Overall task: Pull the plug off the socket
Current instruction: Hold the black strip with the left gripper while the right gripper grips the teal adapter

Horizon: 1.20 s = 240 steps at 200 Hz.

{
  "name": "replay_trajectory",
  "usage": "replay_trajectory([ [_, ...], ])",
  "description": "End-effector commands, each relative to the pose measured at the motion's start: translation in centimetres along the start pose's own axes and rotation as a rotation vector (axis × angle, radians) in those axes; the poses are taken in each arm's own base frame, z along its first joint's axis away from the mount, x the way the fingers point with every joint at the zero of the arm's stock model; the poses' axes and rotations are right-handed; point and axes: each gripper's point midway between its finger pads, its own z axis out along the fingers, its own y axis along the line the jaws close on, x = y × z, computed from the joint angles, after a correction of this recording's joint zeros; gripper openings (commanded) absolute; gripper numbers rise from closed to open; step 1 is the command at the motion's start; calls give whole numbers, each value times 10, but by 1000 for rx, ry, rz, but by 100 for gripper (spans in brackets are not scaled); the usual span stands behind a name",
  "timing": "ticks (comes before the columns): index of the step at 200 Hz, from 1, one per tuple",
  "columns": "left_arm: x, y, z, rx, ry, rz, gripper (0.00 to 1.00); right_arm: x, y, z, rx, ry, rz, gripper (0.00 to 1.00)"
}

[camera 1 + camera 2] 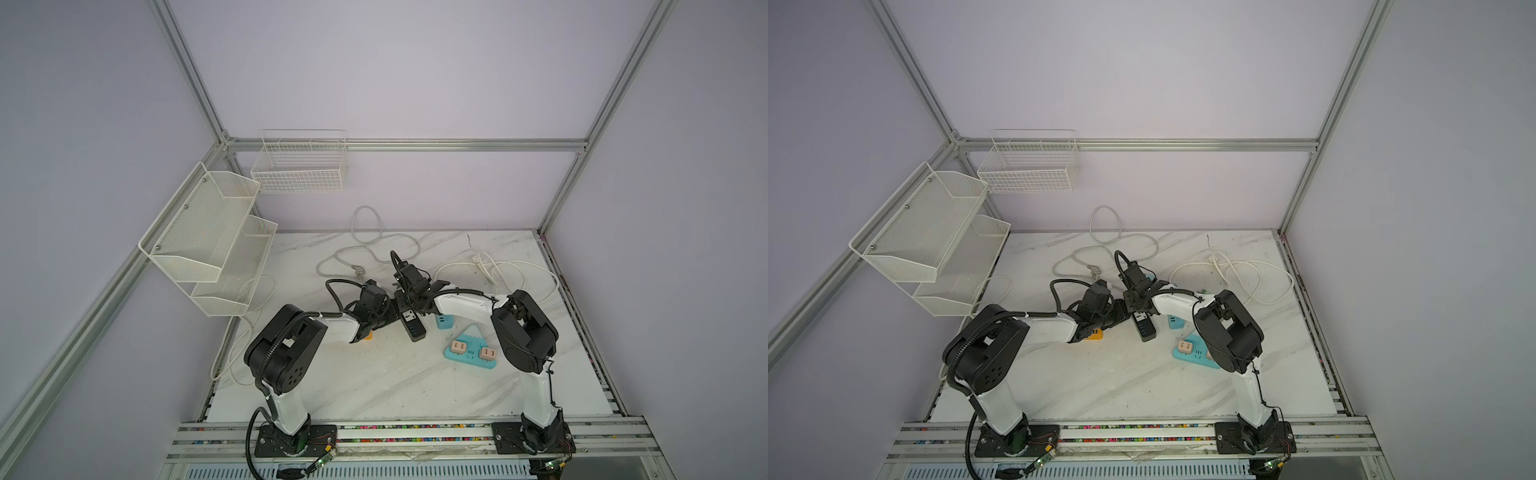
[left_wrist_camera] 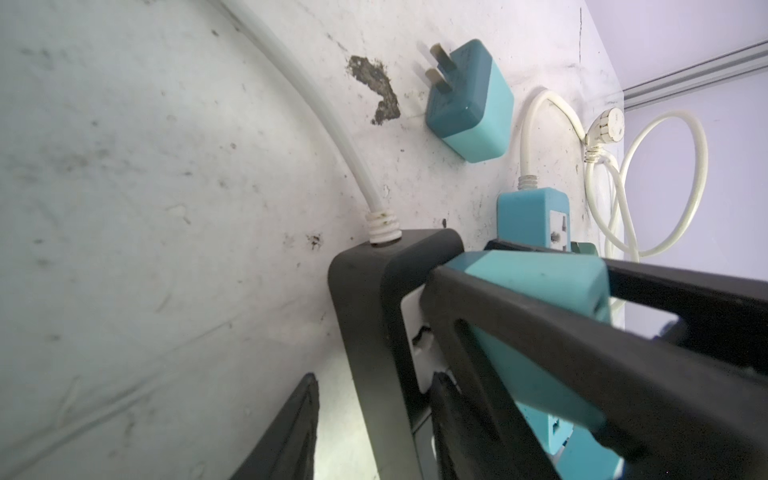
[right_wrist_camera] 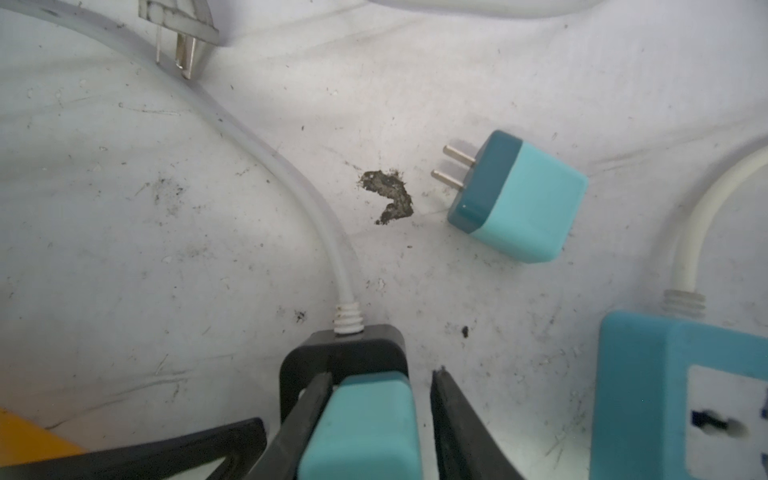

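An orange-yellow block (image 1: 1094, 333) pokes out from under the left arm on the counter (image 1: 374, 382). Just right of it, the left end effector (image 1: 388, 313) sits at the black power strip (image 1: 412, 323). Only its wrist view shows the jaws narrowly apart: one finger (image 2: 286, 432) is beside the strip with bare counter between them, and the other is over the strip's face.

The teal plug (image 3: 361, 424) is seated in the strip's cord end, and both top views hide it under the right end effector (image 1: 410, 300). The right wrist view shows those jaws narrow around the plug. One finger (image 3: 309, 407) touches it, and a sliver of counter separates the other.

A loose teal plug (image 3: 521, 199) lies beyond, seen whole only from the wrists. Further right sits a blue socket box (image 1: 443, 322), then a triangular teal socket (image 1: 471, 360) carrying two beige plugs (image 1: 458, 345). In a top view only one beige plug (image 1: 1185, 345) shows beside the right arm's elbow.
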Motion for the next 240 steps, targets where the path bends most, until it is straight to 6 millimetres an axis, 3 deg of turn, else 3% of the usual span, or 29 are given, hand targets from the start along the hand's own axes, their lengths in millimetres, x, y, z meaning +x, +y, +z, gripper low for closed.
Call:
replay_trajectory([
  [1, -14, -15, 0, 33, -25, -14, 44, 14, 2, 2, -3, 43, -26, 39],
  [70, 1, -1, 3, -26, 5, -27, 42, 8, 11, -6, -33, 14, -12, 23],
  [116, 18, 10, 1, -78, 26, -35, 39, -6, 12, -11, -32, -23, 11, 21],
  [165, 29, 27, -2, -131, 23, -62, 35, -11, 37, -10, -105, -25, 21, 16],
  [219, 38, 26, 3, -124, 39, -57, 34, -20, 19, -14, -31, -40, 31, 13],
  [240, 39, 29, 2, -142, 34, -59, 34, -21, 30, -13, -46, -36, 19, 12],
])
